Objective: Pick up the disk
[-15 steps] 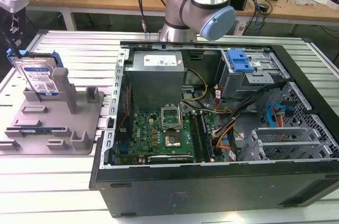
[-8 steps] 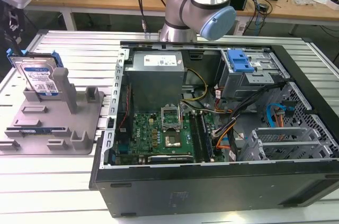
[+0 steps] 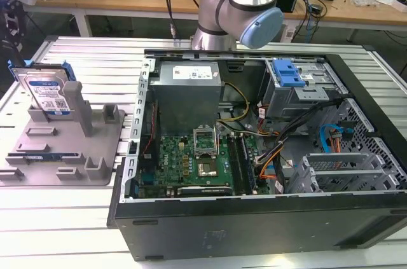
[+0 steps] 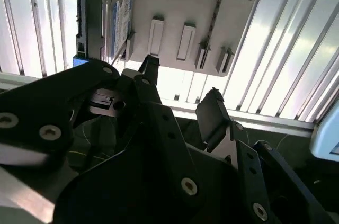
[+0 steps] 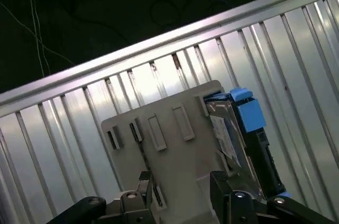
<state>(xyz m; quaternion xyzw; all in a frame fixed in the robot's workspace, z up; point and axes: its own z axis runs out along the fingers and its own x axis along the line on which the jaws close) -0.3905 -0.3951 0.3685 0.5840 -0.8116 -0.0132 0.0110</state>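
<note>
The gripper (image 4: 181, 89) (image 5: 183, 189) is shown in both wrist views with its two black fingers (image 4: 151, 70) spread apart and nothing held between them. Both fingertips are seen against the near edge of the grey holder (image 5: 175, 150) (image 4: 175, 1), and no contact with it can be made out.

The disk (image 5: 229, 135) (image 4: 116, 17) is stood on edge in a slot at one side of the holder, apart from the fingers. Its white-and-blue label is turned toward the holder's middle, and a blue bracket (image 5: 249, 112) is fitted along its edges.

In the exterior view, the disk (image 3: 46, 91) is seen upright at the far corner of the holder (image 3: 95, 154), on the exterior view's left, propped against a tall post (image 3: 75, 100). Shorter posts and flat slots are spread over the rest of the holder.

The holder is laid flat on a ribbed metal surface (image 3: 95, 59) (image 5: 296, 65). An open computer case (image 3: 254, 218) is placed on the same surface just beside the holder, to the exterior view's right. The arm (image 3: 235, 2) is seen beyond the case's far edge.
</note>
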